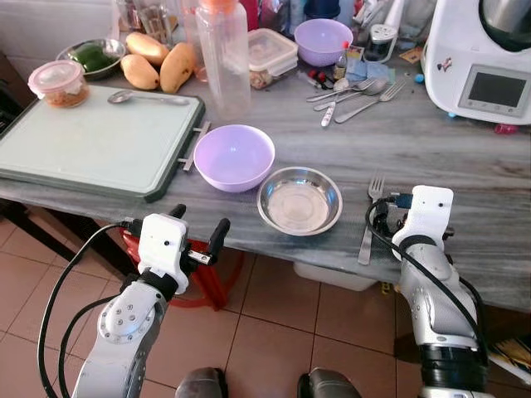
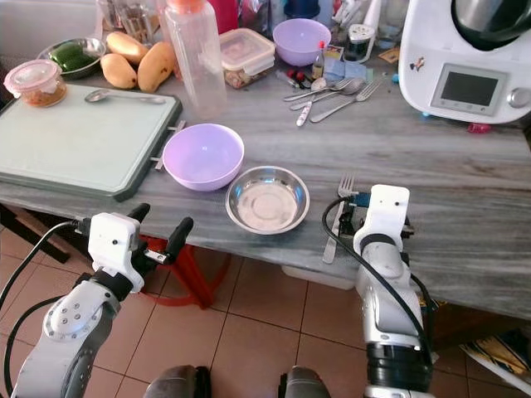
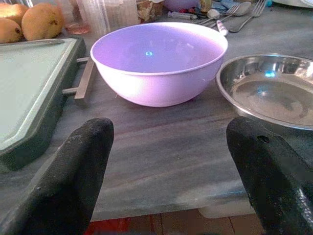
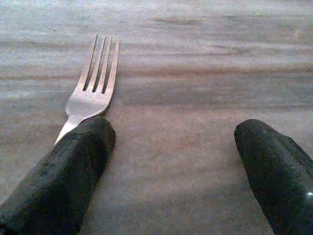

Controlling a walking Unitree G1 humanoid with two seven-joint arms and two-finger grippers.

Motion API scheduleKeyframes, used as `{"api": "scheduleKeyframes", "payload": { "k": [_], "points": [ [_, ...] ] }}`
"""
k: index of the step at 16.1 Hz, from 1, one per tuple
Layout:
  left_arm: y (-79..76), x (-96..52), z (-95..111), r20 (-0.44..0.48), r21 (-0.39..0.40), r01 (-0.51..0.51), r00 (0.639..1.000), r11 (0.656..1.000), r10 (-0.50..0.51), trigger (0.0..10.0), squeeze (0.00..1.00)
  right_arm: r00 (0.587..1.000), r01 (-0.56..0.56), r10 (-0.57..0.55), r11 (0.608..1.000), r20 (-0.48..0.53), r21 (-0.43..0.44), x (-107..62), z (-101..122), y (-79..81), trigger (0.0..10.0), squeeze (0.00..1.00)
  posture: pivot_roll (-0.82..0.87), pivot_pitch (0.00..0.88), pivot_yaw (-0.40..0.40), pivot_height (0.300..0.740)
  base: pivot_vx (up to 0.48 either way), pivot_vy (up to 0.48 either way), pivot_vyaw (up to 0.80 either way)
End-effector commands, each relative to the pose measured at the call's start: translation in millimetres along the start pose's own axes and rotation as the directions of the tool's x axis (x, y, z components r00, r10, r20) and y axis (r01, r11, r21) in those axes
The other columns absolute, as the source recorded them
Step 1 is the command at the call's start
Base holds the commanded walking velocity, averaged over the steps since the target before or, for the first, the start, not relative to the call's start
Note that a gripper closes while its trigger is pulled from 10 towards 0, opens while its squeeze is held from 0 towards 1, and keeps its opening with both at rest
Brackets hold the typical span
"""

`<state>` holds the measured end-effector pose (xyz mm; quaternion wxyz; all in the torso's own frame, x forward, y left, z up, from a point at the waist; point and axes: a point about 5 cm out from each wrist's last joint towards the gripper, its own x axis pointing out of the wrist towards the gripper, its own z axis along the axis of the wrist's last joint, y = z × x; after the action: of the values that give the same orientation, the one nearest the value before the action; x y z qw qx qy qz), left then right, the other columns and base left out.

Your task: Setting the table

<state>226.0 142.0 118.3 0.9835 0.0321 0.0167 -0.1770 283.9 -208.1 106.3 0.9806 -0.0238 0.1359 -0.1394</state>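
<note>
Grey wood-grain tabletop [image 1: 465, 166], even light. Terracotta tile floor [image 1: 274, 332] below, dark grout. Red stool [image 1: 211, 282] under tabletop edge. White wall [image 1: 50, 25] behind, at robot's left.

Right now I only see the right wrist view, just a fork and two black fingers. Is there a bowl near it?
Observer: Yes, a steel bowl sits just to the left of the fork, near the table edge.
Operator: Is there another bowl too?
Observer: A purple bowl stands to the left of the steel one, beside a green cutting board.
Operator: Where is the other tool?
Observer: The left tool hangs open in front of the table edge, facing the purple bowl.
</note>
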Motion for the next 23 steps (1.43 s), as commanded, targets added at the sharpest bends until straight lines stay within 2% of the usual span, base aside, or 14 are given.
{"api": "scheduleKeyframes", "payload": {
  "k": [1,7,10,15,20,23],
  "points": [
    [0.7,-0.7,0,-0.001,0.007,0.0,1.0,1.0,0.001,10.0,0.0,0.996,0.045,-0.047,0.999,-0.079,-0.021,-1.5,-17,-7.6,10.0,0.0,0.06,0.117,0.047,0.74,0.0,0.0,0.0],
    [0.6,-0.1,0,-0.001,0.007,0.001,1.0,1.0,-0.001,10.0,0.0,0.996,0.061,-0.061,0.998,-0.059,-0.003,9.9,-10,-12.4,10.0,0.0,0.06,0.118,0.047,0.74,0.0,0.0,0.0],
    [1.1,-0.3,0,-0.002,0.008,-0.002,1.0,1.0,0.002,10.0,0.0,0.998,0.038,-0.038,0.999,-0.057,-0.004,11.0,-10,-8.5,10.0,0.0,0.07,0.119,0.047,0.74,0.0,0.0,0.0],
    [0.5,0.3,0,-0.001,0.008,0.002,1.0,1.0,-0.002,10.0,0.0,0.997,0.045,-0.045,0.999,-0.063,0.0,11.0,-14,-10.5,10.0,0.0,0.06,0.117,0.05,0.74,0.0,0.0,0.0],
    [0.4,0.6,0,-0.001,0.008,0.002,1.0,1.0,-0.002,10.0,0.0,0.998,-0.045,0.045,0.999,-0.037,0.019,14.4,-7,1.6,10.0,0.0,0.06,0.112,0.048,0.74,0.0,0.0,0.0],
    [0.2,0.4,0,-0.002,0.006,-0.001,1.0,1.0,0.001,10.0,0.0,0.994,-0.097,0.098,0.995,-0.046,0.022,12.5,-10,7.5,10.0,0.0,0.06,0.111,0.049,0.74,0.0,0.0,0.0]
  ]
}}
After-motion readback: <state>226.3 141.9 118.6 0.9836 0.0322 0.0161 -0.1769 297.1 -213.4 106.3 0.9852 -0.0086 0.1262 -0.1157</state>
